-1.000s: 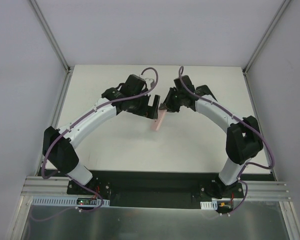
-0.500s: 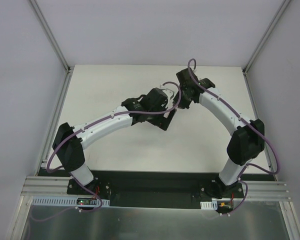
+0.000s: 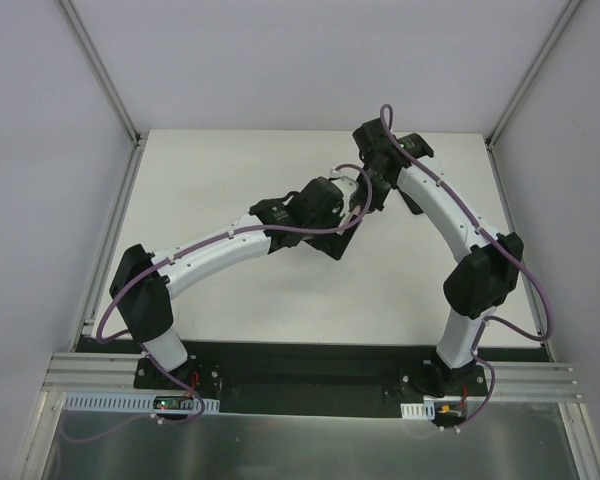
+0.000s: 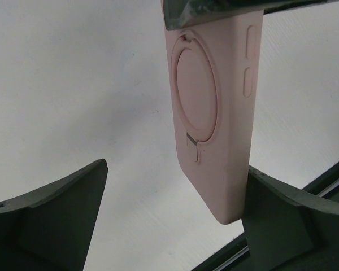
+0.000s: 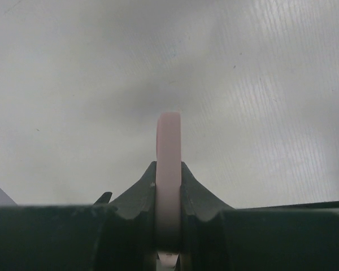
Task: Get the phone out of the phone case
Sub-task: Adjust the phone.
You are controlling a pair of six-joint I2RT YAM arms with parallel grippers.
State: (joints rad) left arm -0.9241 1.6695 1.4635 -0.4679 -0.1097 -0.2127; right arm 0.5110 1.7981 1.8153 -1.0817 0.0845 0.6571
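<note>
- White tabletop (image 3: 230,180): both arms meet over its far-centre part. The case hangs in the air above it, not resting on it.
- L arm, white links w/ black joints and purple cable (image 3: 220,245): reaches diagonally to the meeting point.
- R arm, same build (image 3: 450,215): comes in from the far right, wrist pitched down.
- Salmon-pink soft-look phone case w/ rounded corners (image 4: 214,113): upright, back toward L wrist cam. R wrist cam sees it edge-on.
- Black phone: on the tabletop at the right, partly hidden by the R arm. Judged to be already out of the case.
- L gripper (image 4: 175,172): jaws spread wide, holding nothing. Dark fingers (image 4: 56,209) straddle the case's lower end. One sits just beside the lower corner, contact unclear; the other is well apart.
- R gripper (image 5: 168,166): clenched flat-to-flat on the case's upper end.
- Round fold-out ring stand on case back (image 4: 195,93): lies flush.
- Two oval side buttons (image 4: 250,42): on the edge nearest the closer L finger.
- Step in hand (judgement): L lines up to take the empty case. Close on the free lower end. Keep R's clamp firm until L has hold, then open it. Risks: L closing beside the case, or the case dropping.
</note>
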